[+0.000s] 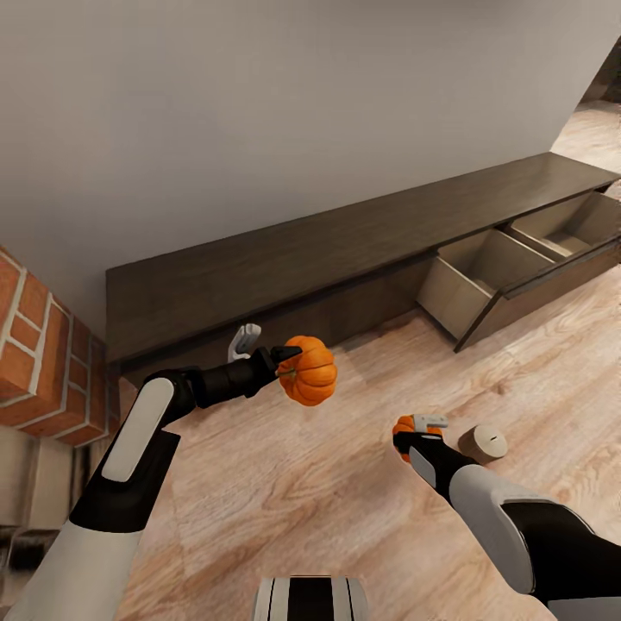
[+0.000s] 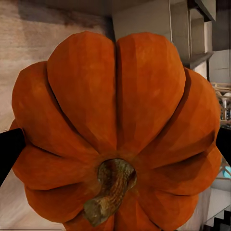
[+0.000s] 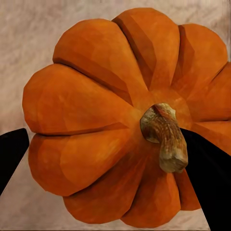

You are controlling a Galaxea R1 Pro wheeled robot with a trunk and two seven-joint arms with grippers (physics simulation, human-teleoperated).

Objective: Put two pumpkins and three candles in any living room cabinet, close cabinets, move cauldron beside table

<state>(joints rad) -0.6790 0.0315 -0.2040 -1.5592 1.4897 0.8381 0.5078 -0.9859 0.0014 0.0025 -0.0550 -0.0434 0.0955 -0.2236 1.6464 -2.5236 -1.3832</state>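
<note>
My left gripper [image 1: 299, 368] is shut on a bright orange ribbed pumpkin [image 1: 309, 372], held above the floor in front of the long dark cabinet [image 1: 345, 246]. Close up in the left wrist view, this pumpkin [image 2: 115, 120] sits stem-first between the dark fingertips [image 2: 8, 151]. Lower and to the right, my right gripper [image 1: 413, 432] is shut on the second pumpkin [image 1: 403, 428], whose stem faces the right wrist camera [image 3: 125, 130]. A beige candle [image 1: 483, 442] lies on the wooden floor just right of that gripper. The cabinet's two right-hand drawers [image 1: 483, 272] stand pulled open, pale inside.
A red brick fireplace corner [image 1: 39, 354] stands at the left, close to my left arm. A plain grey wall runs behind the cabinet. Light wooden floor [image 1: 285, 492] stretches between me and the cabinet. My base [image 1: 310, 599] shows at the bottom edge.
</note>
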